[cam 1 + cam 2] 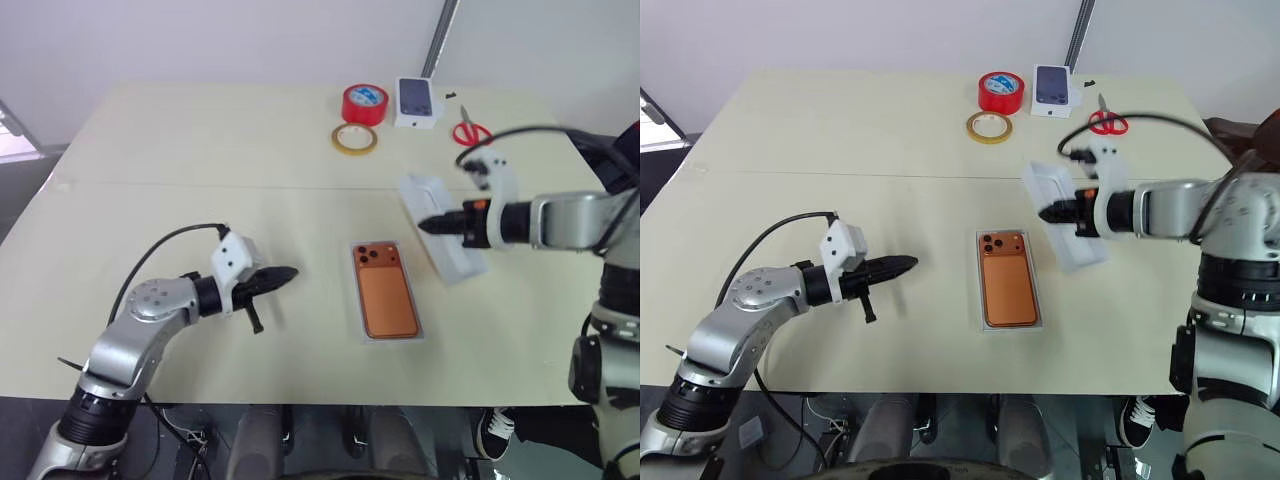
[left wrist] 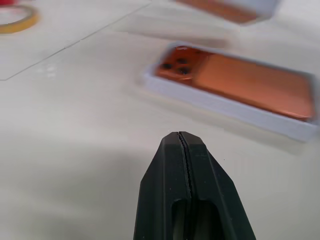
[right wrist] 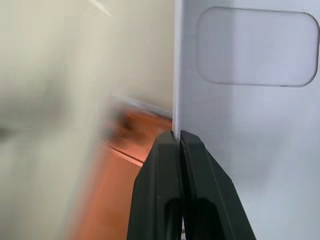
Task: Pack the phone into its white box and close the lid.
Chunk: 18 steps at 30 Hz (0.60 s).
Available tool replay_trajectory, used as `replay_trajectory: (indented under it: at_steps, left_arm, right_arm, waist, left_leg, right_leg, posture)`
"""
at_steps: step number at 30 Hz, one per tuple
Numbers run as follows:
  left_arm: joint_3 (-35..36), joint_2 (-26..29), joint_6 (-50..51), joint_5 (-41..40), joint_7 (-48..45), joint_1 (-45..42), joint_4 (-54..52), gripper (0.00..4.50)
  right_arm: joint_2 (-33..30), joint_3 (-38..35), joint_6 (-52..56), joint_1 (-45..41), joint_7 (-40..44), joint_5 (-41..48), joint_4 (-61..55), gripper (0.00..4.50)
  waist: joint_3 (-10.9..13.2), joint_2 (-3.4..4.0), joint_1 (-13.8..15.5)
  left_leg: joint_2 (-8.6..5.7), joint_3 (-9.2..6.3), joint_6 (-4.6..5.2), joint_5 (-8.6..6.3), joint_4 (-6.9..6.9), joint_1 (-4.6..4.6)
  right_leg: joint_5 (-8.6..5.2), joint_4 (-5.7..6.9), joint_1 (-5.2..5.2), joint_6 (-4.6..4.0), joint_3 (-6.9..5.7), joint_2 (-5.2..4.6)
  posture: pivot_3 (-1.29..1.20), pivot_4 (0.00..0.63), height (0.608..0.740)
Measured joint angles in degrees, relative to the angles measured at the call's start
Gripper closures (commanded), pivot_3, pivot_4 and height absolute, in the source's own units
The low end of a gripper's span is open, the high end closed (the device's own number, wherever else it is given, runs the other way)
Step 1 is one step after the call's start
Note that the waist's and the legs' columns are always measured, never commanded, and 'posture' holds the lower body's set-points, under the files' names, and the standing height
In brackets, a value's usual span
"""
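Note:
The orange phone (image 1: 386, 290) lies camera side up inside the white box (image 1: 393, 339) at the middle of the table, and the left wrist view shows the same box (image 2: 225, 107) ahead. Just right of it the white lid (image 1: 445, 235) is tilted and lifted off the table, its moulded inner face (image 3: 250, 100) showing. My right gripper (image 1: 422, 226) is shut on the lid's near edge (image 3: 179, 137). My left gripper (image 1: 290, 272) hovers left of the box, shut and empty (image 2: 181, 137).
At the table's far side stand a red tape roll (image 1: 364, 103), a yellow tape ring (image 1: 354, 138), a small white box with a phone picture (image 1: 418, 102) and red scissors (image 1: 470, 130). A cable loops over each arm.

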Motion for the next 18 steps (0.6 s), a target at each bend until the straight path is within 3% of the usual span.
replay_trajectory:
  at_steps: [3, 5, 9, 13, 15, 18]
  left_arm:
    - [2.05, -1.01, -0.28, 0.14, 2.09, -2.86, 4.91, 4.50]
    - [2.31, -0.96, -1.07, 0.43, 2.09, -3.73, 6.14, 4.50]
    - [1.58, -0.96, -2.09, 1.20, 1.18, -4.51, 6.99, 4.50]
    - [0.71, -1.38, -2.32, 1.37, 0.61, -4.43, 6.87, 4.50]
    - [-0.28, -1.91, -2.31, 1.42, 0.63, -4.42, 5.97, 4.50]
    - [-2.14, -3.23, -2.20, 1.43, 0.65, -4.41, 4.39, 4.50]
  right_arm:
    - [0.24, 4.72, -6.00, 0.93, -10.23, 27.26, 1.41, 4.47]
    - [2.35, 7.13, -10.42, 3.12, -13.96, 35.73, -0.32, 4.47]
    - [15.47, 10.39, -17.73, 12.26, -21.95, 39.32, -7.24, 4.47]
    - [29.53, 10.64, -28.31, 20.35, -39.80, 39.62, -16.26, 4.47]
    - [33.48, 10.67, -32.24, 23.14, -48.46, 39.92, -19.94, 4.47]
    - [33.98, 9.48, -34.49, 25.85, -57.09, 39.95, -21.04, 4.47]
  waist:
    - [0.00, -0.01, 0.11]
    - [-0.03, -0.05, 0.05]
    - [-0.06, -0.06, -0.05]
    - [-0.06, -0.05, 0.05]
    - [-0.07, -0.03, 0.12]
    - [-0.09, -0.01, 0.01]
  left_leg:
    - [0.05, 0.01, 0.00, 0.01, 0.01, 0.00]
    - [0.04, 0.04, 0.00, 0.01, 0.01, 0.01]
    - [0.11, 0.03, 0.00, 0.01, 0.01, 0.03]
    - [0.14, 0.01, -0.05, 0.03, 0.04, 0.00]
    - [0.13, -0.04, -0.05, 0.03, 0.04, 0.00]
    - [0.09, -0.03, -0.06, 0.04, 0.04, 0.00]
  right_leg:
    - [0.02, 0.03, 0.04, 0.02, -0.02, 0.06]
    - [0.03, 0.00, 0.07, 0.05, -0.01, 0.05]
    - [0.11, 0.07, 0.04, 0.18, 0.01, 0.03]
    - [0.10, 0.21, -0.02, 0.19, 0.02, -0.01]
    - [0.10, 0.20, -0.01, 0.18, 0.02, -0.05]
    - [0.08, 0.05, 0.02, 0.13, 0.07, -0.12]
  posture:
    - [0.00, 0.150, 0.740]
    - [0.00, 0.150, 0.740]
    - [0.00, 0.150, 0.740]
    - [0.00, 0.150, 0.740]
    - [0.00, 0.150, 0.740]
    - [0.00, 0.150, 0.740]
